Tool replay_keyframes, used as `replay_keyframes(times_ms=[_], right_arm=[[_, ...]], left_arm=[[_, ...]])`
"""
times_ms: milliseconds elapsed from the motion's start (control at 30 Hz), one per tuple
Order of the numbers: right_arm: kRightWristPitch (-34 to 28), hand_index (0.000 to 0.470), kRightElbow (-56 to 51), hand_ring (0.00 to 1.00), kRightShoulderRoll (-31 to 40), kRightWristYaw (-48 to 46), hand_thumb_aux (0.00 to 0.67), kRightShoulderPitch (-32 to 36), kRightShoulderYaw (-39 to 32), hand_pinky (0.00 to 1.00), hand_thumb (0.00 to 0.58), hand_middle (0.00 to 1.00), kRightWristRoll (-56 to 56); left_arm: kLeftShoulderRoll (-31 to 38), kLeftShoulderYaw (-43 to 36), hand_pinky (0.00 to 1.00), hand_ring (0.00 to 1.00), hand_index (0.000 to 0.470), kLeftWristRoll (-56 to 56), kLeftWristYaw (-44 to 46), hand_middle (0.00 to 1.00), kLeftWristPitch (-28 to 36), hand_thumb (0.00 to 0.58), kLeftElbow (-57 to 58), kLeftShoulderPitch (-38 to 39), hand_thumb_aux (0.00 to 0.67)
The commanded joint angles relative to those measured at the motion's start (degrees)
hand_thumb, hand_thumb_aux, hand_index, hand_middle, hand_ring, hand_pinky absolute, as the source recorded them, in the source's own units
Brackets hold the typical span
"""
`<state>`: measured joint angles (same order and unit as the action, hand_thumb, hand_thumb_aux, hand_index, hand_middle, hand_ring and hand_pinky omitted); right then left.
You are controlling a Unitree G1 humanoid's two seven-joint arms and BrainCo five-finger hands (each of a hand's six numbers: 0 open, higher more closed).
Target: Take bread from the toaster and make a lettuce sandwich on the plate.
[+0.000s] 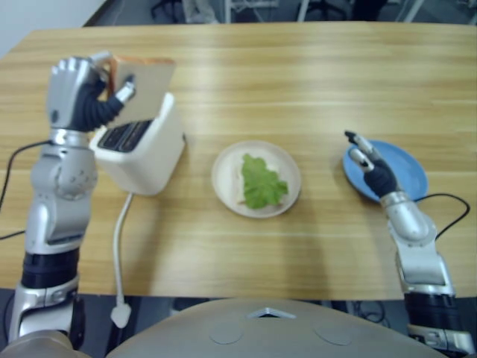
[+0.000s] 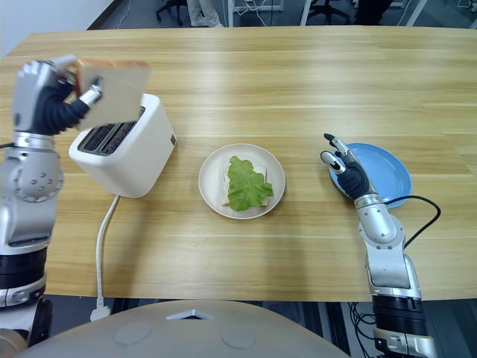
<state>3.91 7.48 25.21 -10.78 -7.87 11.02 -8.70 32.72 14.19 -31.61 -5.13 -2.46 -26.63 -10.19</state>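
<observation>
Bread slice [image 1: 145, 82], upright, pinched by fingers of left hand [image 1: 74, 93] just above toaster [image 1: 145, 156]. Rightward and down from there: plate [image 1: 220, 179] with lettuce [image 1: 261, 183]. Right hand [image 1: 373, 168] beside blue plate [image 1: 406, 168], fingers loosely spread, empty.

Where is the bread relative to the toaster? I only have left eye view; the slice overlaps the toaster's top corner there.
Observer: In right eye view the bread slice, gripped by the left hand, also overlaps that corner of the toaster. It looks out of the slots.
Operator: Slots empty?
Observer: More of both slots shows here: dark, nothing sticking up.
Operator: Right hand on the blue plate?
Observer: The right hand is open and holds nothing, at the left rim of the blue plate. Whether it touches, I cannot tell even with both views.
</observation>
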Motion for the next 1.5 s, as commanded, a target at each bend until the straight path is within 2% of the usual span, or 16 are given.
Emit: replay_keyframes(times_ms=[33, 233, 400, 500, 667, 833, 1000, 1500], right_arm=[[0.5, 0.000, -1.0, 0.00, -0.4, 0.2, 0.000, 0.0, -0.7, 0.00, 0.000, 0.00, -0.2], [0.8, 0.000, -1.8, 0.00, -0.5, 0.4, 0.000, 0.2, -0.5, 0.00, 0.000, 0.00, 0.0], [0.8, 0.000, -2.4, 0.00, -0.6, 0.7, 0.000, 0.4, -0.3, 0.00, 0.000, 0.00, 0.2], [0.9, 0.000, -2.9, 0.00, -0.8, 0.9, 0.000, 0.6, -0.5, 0.00, 0.000, 0.00, 0.2], [1.1, 0.000, -3.6, 0.00, -1.0, 1.2, 0.000, 0.7, -0.5, 0.00, 0.000, 0.00, 0.2], [1.2, 0.000, -4.0, 0.00, -1.0, 1.2, 0.000, 0.9, -0.6, 0.00, 0.000, 0.00, 0.2], [1.3, 0.000, -4.2, 0.00, -1.1, 1.4, 0.000, 0.8, -0.7, 0.00, 0.000, 0.00, 0.0], [1.3, 0.000, -4.2, 0.00, -1.1, 1.7, 0.000, 0.9, -1.3, 0.00, 0.000, 0.00, -0.9]], left_arm=[[-3.1, 1.6, 1.00, 1.00, 0.460, 4.2, -0.2, 1.00, -1.1, 0.580, -4.7, -0.6, 0.670], [-11.6, -10.2, 1.00, 1.00, 0.460, 9.5, 4.8, 1.00, -1.2, 0.580, -3.8, 1.4, 0.670], [-22.7, -21.2, 1.00, 1.00, 0.460, 19.9, 11.2, 1.00, 3.5, 0.580, 3.7, 3.8, 0.670], [-28.3, -24.4, 1.00, 1.00, 0.460, 25.2, 13.9, 1.00, 7.1, 0.580, 10.5, 4.5, 0.670], [-33.2, -26.5, 1.00, 1.00, 0.460, 27.3, 14.3, 1.00, 6.8, 0.580, 23.6, 3.1, 0.670], [-36.4, -25.3, 1.00, 1.00, 0.460, 29.0, 13.6, 1.00, 6.4, 0.580, 33.4, 0.3, 0.670], [-38.0, -22.4, 1.00, 1.00, 0.460, 32.2, 12.8, 1.00, 7.2, 0.580, 37.9, -2.6, 0.670], [-37.6, -24.8, 1.00, 1.00, 0.460, 30.0, 11.2, 1.00, 3.5, 0.580, 46.2, -5.3, 0.670]])
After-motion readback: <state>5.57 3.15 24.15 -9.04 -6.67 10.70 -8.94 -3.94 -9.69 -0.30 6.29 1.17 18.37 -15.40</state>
